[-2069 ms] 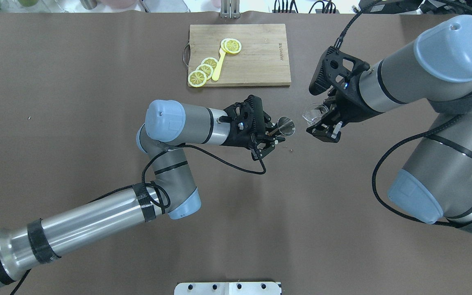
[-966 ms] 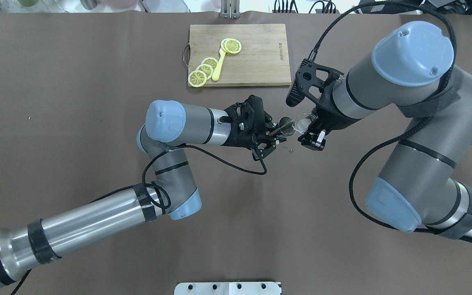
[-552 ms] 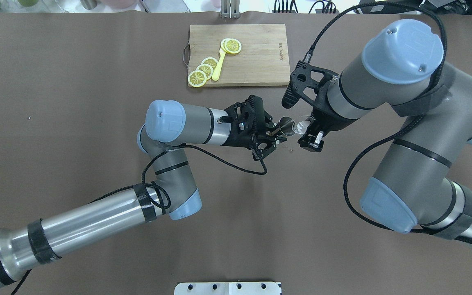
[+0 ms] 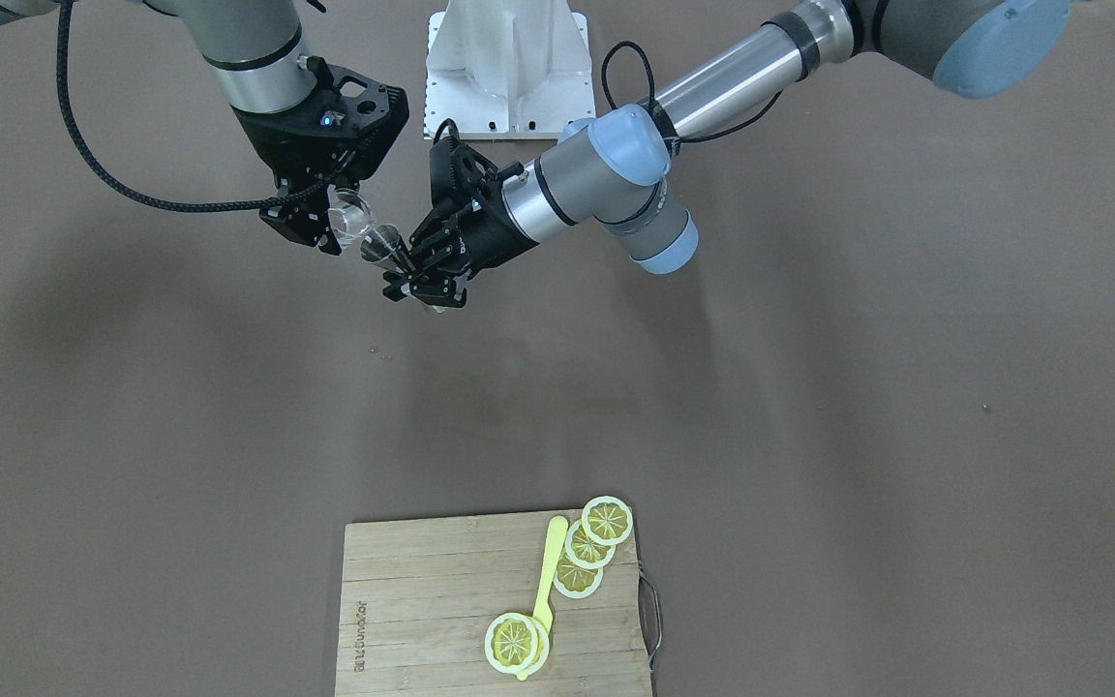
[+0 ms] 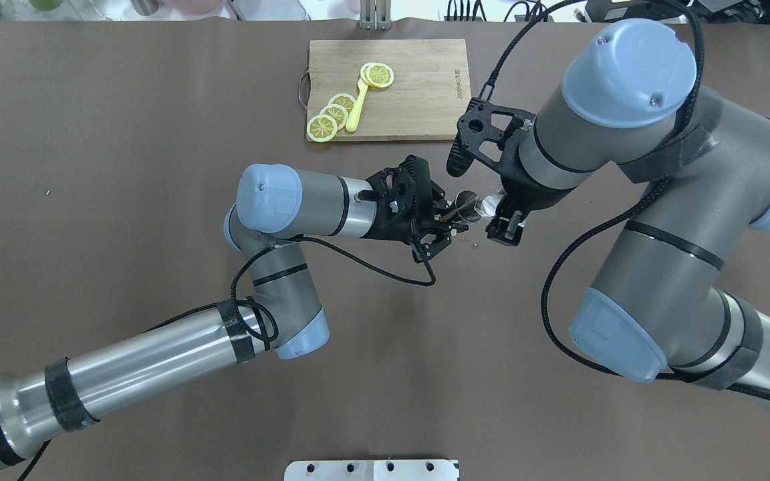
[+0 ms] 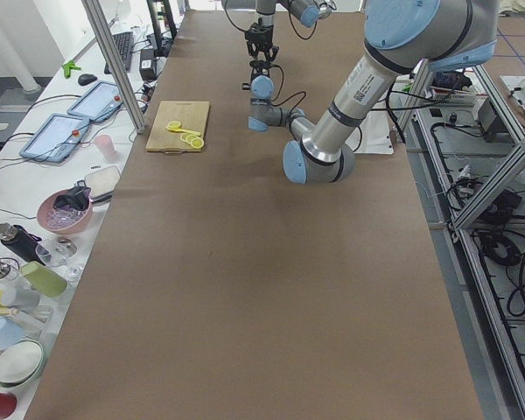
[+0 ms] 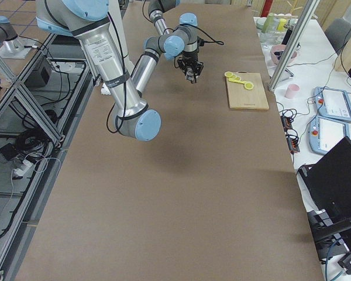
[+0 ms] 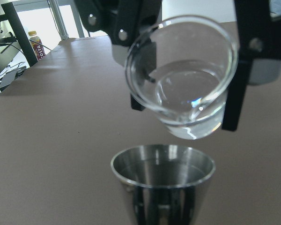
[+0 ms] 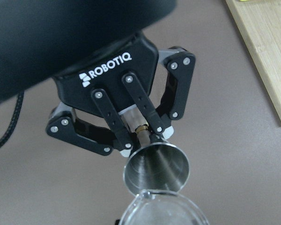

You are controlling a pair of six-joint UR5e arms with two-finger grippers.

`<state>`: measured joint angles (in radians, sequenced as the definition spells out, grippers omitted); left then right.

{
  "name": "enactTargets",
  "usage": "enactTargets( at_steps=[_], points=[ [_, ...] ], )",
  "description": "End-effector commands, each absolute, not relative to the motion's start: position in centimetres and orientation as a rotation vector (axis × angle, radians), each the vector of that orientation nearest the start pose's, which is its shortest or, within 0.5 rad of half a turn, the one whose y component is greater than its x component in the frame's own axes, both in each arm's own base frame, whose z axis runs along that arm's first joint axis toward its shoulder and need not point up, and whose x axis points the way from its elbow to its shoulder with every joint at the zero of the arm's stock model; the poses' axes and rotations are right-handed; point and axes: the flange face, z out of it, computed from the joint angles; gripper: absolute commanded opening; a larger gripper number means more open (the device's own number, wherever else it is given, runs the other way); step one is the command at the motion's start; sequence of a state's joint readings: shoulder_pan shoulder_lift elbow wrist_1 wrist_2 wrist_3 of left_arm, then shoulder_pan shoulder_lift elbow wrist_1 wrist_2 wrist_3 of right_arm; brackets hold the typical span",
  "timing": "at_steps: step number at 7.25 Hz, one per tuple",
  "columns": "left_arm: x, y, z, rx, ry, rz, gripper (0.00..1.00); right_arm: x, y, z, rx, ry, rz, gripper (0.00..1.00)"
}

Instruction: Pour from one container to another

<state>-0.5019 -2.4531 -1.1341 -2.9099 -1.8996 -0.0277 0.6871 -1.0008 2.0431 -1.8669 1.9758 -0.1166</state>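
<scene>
Glass cup (image 4: 349, 218) hangs tilted, clamped in R gripper (image 4: 325, 227) over the tabletop's middle. Its lip is above the steel cup (image 4: 381, 244), which L gripper (image 4: 412, 274) pinches by the stem. Overhead: both sit short of the cutting board (image 5: 390, 90) at the far edge. L wrist cam: glass just over the steel rim, not touching. R wrist cam: L fingers (image 9: 113, 125) closed tight on the stem.

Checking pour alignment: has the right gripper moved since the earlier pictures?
Yes. In the overhead view the right gripper has moved left, nearer the cutting board's right edge, bringing its glass cup over the left gripper's steel cup.
</scene>
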Motion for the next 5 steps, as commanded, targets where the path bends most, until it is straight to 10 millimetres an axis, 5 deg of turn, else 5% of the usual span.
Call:
enactTargets(
  at_steps=[1,5],
  points=[
    [61.2,-45.0,14.6,1.476,1.19,1.018,0.0,-37.8,-43.2,18.1,0.543,-0.634,-1.119,0.0],
    [61.3,-45.0,14.6,1.475,1.191,1.019,0.0,-39.5,-44.5,17.1,0.512,-0.586,-1.163,0.0]
  ],
)
